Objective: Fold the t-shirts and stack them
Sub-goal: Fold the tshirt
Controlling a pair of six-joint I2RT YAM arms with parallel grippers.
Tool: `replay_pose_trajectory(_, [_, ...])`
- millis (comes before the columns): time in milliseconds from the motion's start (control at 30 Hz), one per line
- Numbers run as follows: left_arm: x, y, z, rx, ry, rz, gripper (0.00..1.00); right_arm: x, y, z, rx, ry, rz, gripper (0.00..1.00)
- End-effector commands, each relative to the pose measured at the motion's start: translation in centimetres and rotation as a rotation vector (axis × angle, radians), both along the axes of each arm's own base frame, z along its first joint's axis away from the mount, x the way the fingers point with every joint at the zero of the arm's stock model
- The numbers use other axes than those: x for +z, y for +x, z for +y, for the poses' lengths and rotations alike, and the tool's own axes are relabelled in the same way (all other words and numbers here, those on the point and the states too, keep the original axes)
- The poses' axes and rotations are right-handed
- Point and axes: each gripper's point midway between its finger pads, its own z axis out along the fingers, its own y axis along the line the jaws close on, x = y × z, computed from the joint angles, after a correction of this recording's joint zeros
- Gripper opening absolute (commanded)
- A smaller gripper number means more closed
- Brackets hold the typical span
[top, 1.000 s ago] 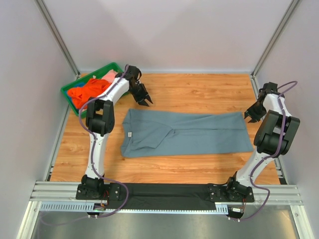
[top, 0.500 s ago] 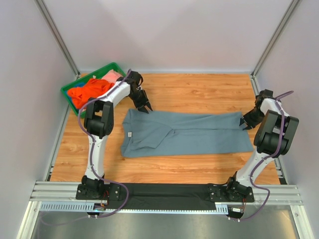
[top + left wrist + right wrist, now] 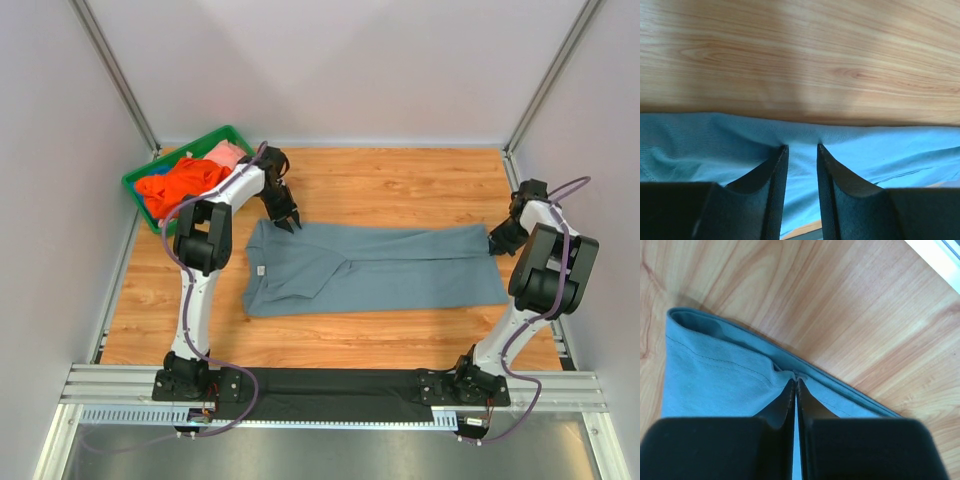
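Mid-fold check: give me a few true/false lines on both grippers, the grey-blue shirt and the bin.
1. The right gripper is shut on the edge of the grey-blue t-shirt. True.
2. The orange t-shirt lies in the green bin. True.
3. The left gripper is clamped shut. False: its jaws stand apart at the shirt's far edge.
4. The grey-blue t-shirt lies in the bin. False: it is spread on the table.
5. The pink t-shirt lies on the table. False: it is in the bin.
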Motion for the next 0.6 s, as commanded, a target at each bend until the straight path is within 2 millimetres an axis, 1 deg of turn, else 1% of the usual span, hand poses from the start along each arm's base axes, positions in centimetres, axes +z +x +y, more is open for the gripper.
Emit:
replay_pose_trajectory(0, [-1.3, 0.0, 1.6, 0.005, 0.095, 0.019, 0.37, 2.6, 1.6, -2.1, 0.024, -0.132, -0.115, 0.00])
replay_pose_trajectory(33, [-1.2, 0.1, 1.8, 0.009, 0.098, 0.022, 0.37, 2.8, 2.0, -2.2, 0.036, -0.143, -0.139, 0.00])
replay_pose_trajectory(67, [-1.0, 0.3, 1.7, 0.011, 0.093, 0.016, 0.37, 2.3, 1.8, -2.0, 0.045, -0.134, -0.138, 0.00])
replay_pose_trajectory(133, [-0.7, 0.4, 1.5, 0.016, 0.084, 0.015, 0.37, 1.9, 2.3, -1.8, 0.054, -0.128, -0.162, 0.00])
replay_pose_trajectory(200, [-0.2, 0.8, 1.3, 0.018, 0.074, 0.001, 0.37, 1.4, 2.1, -1.6, 0.051, -0.120, -0.163, 0.00])
replay_pose_trajectory(333, [1.2, 1.1, 0.5, 0.027, 0.030, -0.011, 0.37, 2.0, 2.4, -1.9, 0.038, -0.146, -0.197, 0.00])
replay_pose_trajectory(367, [1.5, 1.3, 0.3, 0.030, 0.018, -0.015, 0.37, 1.7, 2.3, -1.9, 0.042, -0.145, -0.186, 0.02])
replay_pose_trajectory(433, [3.1, 1.6, -0.7, 0.021, -0.044, -0.040, 0.37, 1.8, 2.4, -1.9, 0.049, -0.135, -0.159, 0.05])
replay_pose_trajectory(467, [4.1, 1.8, -1.2, 0.012, -0.072, -0.059, 0.38, 1.8, 2.3, -2.0, 0.047, -0.131, -0.146, 0.08])
replay_pose_trajectory(500, [5.4, 1.7, -1.5, 0.001, -0.097, -0.074, 0.38, 2.2, 2.2, -1.9, 0.045, -0.124, -0.136, 0.11])
replay_pose_trajectory(567, [7.0, 1.6, -1.6, -0.015, -0.107, -0.097, 0.40, 3.2, 2.0, -2.2, 0.026, -0.130, -0.114, 0.20])
